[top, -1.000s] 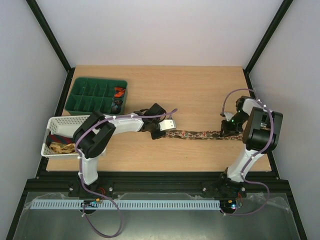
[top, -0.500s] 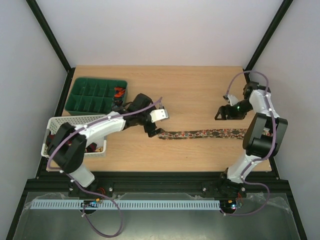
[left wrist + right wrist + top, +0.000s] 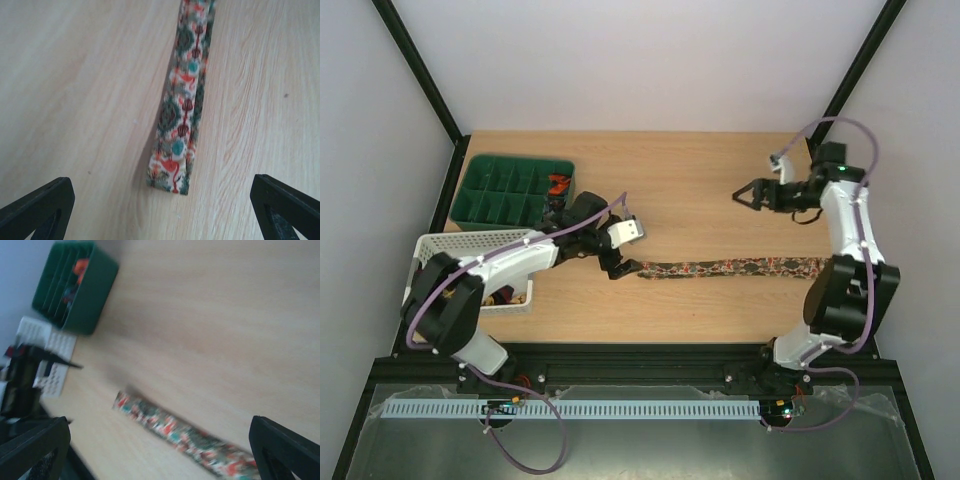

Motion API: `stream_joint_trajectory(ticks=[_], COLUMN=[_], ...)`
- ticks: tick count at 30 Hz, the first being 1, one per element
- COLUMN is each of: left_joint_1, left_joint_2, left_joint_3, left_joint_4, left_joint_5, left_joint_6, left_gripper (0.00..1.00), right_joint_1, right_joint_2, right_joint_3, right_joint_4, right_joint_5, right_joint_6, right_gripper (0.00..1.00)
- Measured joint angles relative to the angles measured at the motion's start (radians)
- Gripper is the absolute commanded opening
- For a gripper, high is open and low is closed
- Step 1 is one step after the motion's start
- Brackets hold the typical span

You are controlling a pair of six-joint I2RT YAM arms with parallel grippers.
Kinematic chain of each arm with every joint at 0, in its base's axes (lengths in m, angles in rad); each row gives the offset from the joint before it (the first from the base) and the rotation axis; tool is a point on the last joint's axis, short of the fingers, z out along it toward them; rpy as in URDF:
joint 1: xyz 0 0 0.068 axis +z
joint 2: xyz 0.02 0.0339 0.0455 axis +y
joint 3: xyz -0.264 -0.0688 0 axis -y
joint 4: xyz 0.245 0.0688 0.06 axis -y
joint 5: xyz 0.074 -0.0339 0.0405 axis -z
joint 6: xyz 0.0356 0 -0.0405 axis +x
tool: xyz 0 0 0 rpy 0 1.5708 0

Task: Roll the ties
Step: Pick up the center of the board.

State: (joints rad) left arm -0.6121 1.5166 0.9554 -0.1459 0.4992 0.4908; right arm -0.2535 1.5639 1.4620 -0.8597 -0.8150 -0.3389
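Left tool (image 3: 622, 267), jaws apart, hovers at the left end of the floral tie (image 3: 730, 268), which lies flat on the tabletop (image 3: 700, 165). Right tool (image 3: 742, 196), jaws also wide, hangs well beyond the tie.

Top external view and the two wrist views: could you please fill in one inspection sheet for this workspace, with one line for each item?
Surface: wooden table, light wood, no stains seen.
Job's things: floral tie lies flat and straight, unrolled; orange-red tie sits in a right-side compartment of the green tray.
Clutter: white basket at the left edge, contents mostly hidden.
Grippers: left gripper open, beside the floral tie's left end, gripping nothing; right gripper open, apart from the tie, holding nothing.
Cables: purple cables loop along both arms, none on the tie.
Surroundings: black frame, plain walls.
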Motion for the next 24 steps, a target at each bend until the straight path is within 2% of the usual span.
stream_joint_trajectory(ticks=[5, 9, 13, 16, 20, 24], left_joint_1=[-0.004, -0.021, -0.032, -0.046, -0.06, -0.073], left_joint_2=[0.061, 0.13, 0.211, 0.256, 0.296, 0.32], left_joint_3=[-0.074, -0.066, -0.049, -0.022, 0.026, 0.049], left_joint_4=[0.029, 0.029, 0.02, 0.011, 0.004, 0.004], left_joint_5=[-0.018, -0.024, -0.024, -0.028, -0.051, -0.069], left_joint_6=[0.004, 0.032, 0.056, 0.071, 0.082, 0.091], left_gripper=[0.99, 0.99, 0.97, 0.92, 0.8, 0.64], right_joint_1=[0.143, 0.24, 0.353, 0.401, 0.438, 0.447], right_joint_2=[0.056, 0.076, 0.164, 0.211, 0.259, 0.325], right_joint_3=[-0.237, -0.333, -0.361, -0.381, -0.381, -0.356], right_joint_4=[0.052, 0.059, 0.112, 0.15, 0.185, 0.2], right_joint_5=[-0.055, -0.087, -0.113, -0.111, -0.108, -0.108], right_joint_6=[0.071, 0.114, 0.154, 0.179, 0.213, 0.241], right_gripper=[0.99, 0.96, 0.8, 0.59, 0.38, 0.24])
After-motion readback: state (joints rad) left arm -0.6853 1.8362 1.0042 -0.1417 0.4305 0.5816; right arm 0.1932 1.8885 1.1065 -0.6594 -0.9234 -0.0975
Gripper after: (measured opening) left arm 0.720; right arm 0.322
